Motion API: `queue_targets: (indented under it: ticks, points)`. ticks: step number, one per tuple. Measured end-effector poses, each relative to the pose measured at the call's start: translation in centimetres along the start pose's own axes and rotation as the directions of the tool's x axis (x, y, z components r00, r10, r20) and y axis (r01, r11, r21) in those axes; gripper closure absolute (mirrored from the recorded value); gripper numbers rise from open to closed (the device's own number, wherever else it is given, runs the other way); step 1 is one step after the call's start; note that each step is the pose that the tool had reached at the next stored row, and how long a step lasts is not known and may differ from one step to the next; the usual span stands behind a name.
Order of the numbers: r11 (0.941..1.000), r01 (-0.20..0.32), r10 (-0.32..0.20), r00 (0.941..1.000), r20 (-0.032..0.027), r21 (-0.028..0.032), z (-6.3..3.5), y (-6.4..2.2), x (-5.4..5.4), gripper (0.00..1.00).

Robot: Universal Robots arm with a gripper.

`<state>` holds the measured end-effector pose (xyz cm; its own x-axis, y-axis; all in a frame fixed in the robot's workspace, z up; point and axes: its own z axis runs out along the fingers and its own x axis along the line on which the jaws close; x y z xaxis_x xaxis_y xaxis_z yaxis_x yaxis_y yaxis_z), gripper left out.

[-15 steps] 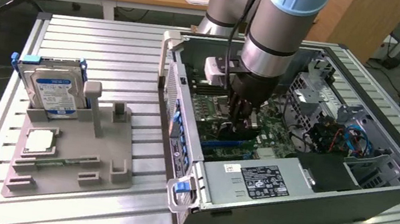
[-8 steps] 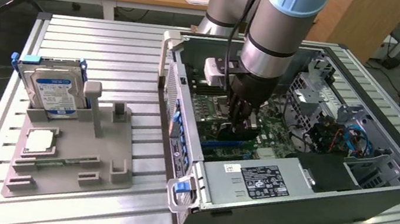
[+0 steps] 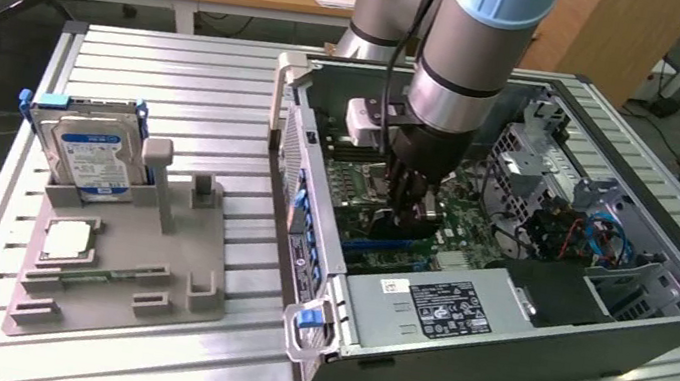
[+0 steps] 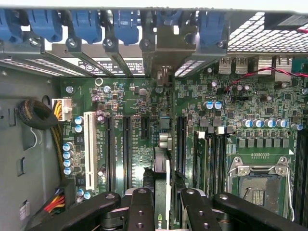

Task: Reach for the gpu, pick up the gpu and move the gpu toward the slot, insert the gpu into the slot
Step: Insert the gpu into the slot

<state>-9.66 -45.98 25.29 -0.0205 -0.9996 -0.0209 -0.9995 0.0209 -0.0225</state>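
Note:
My gripper [image 3: 402, 210] reaches down into the open computer case [image 3: 643, 327], just above the green motherboard [image 3: 469, 235]. It is shut on the gpu [image 3: 391, 229], a thin dark card held on edge. In the wrist view the gpu [image 4: 161, 163] runs edge-on between my two black fingers [image 4: 142, 211], out to its pale metal bracket [image 4: 166, 48] at the case's rear openings. It stands in line with the slot [image 4: 163, 125], among the long black slots [image 4: 126, 144]. I cannot tell whether its lower edge is seated in the slot.
A CPU socket [image 4: 257, 180] and a white slot [image 4: 89, 147] flank the card. Blue clips [image 4: 82, 24] line the rear wall. A power supply [image 3: 444, 307] fills the case's near end. Outside, a grey holder [image 3: 116, 289] carries a hard drive [image 3: 96, 154].

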Motion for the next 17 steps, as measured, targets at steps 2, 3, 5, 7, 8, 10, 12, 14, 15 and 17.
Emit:
queue_targets:
  ticks: [2,3,5,7,8,10,12,14,15,17]
  points:
    - [1.0000,0.000,0.000,1.0000,0.0001,0.0000,0.01,0.03,0.00,0.74]
    - [1.0000,0.000,0.000,1.0000,0.0001,0.0000,0.01,0.04,0.00,0.74]
    - [1.0000,0.000,0.000,1.0000,0.0000,0.0000,0.01,0.06,0.00,0.74]
    - [1.0000,0.000,0.000,1.0000,0.0001,0.0001,0.02,0.13,0.00,0.74]
    - [1.0000,0.000,0.000,1.0000,0.0001,0.0001,0.02,0.15,0.00,0.74]
    - [1.0000,0.000,0.000,1.0000,0.0000,0.0000,0.04,0.17,0.01,0.74]
    - [1.0000,0.000,0.000,1.0000,0.0000,0.0000,0.11,0.21,0.01,0.74]
    - [1.0000,0.000,0.000,1.0000,-0.0001,-0.0001,0.17,0.22,0.01,0.74]
    - [1.0000,0.000,0.000,1.0000,-0.0001,-0.0002,0.19,0.22,0.01,0.74]
    - [1.0000,0.000,0.000,1.0000,0.0000,-0.0001,0.24,0.22,0.01,0.74]
